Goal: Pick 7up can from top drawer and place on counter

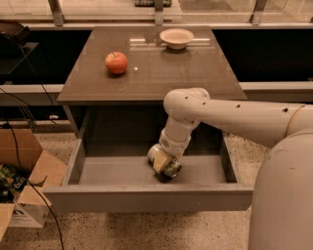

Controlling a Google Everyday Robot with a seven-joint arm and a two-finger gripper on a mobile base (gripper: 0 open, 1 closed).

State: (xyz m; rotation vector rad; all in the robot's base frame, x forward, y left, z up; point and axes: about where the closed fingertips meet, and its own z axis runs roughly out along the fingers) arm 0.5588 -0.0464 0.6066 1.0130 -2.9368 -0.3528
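Note:
The top drawer (146, 196) is pulled open under the counter (156, 73). The 7up can (172, 170) lies on the drawer floor near the middle. Only its silver end and a dark side show, and the rest is hidden by the gripper. My gripper (161, 162) reaches down into the drawer from the right and sits right at the can, touching or closely around it. The arm (230, 114) crosses over the drawer's right side.
A red apple (116, 62) sits on the counter's left part and a white bowl (176, 37) at its back. A pale ledge with metal posts (157, 10) runs behind. An open cardboard box (24, 193) stands on the floor at the left.

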